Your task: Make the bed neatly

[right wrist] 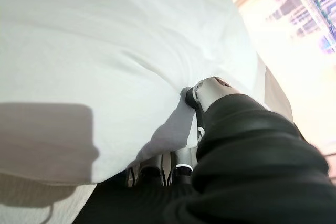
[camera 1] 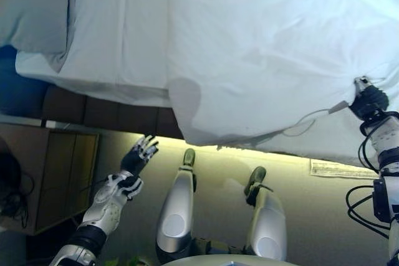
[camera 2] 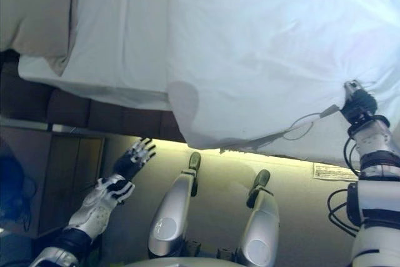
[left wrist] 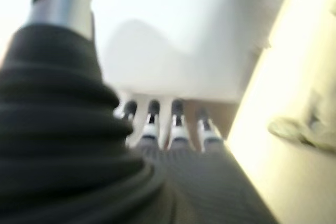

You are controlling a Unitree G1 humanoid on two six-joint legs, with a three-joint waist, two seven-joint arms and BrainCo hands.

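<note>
A white duvet [camera 1: 268, 48] covers the bed and hangs over its near edge, with one corner [camera 1: 193, 132] drooping low. A white sheet [camera 1: 118, 35] lies bare to its left, and a grey pillow [camera 1: 34, 7] sits at the far left. My right hand [camera 1: 368, 99] is shut on a bunched fold of the duvet at the right edge; in the right wrist view the cloth [right wrist: 173, 124] is pinched between thumb and fingers. My left hand [camera 1: 140, 154] is open and empty, below the bed's edge, apart from the duvet; its straight fingers [left wrist: 157, 116] show in the left wrist view.
A dark bed base [camera 1: 93, 110] shows under the sheet. A wooden bedside cabinet [camera 1: 56, 172] stands at the lower left. The shadow of a thin cable [camera 1: 305, 121] falls across the duvet near my right hand. A paper [camera 1: 336, 169] lies on the floor by the bed.
</note>
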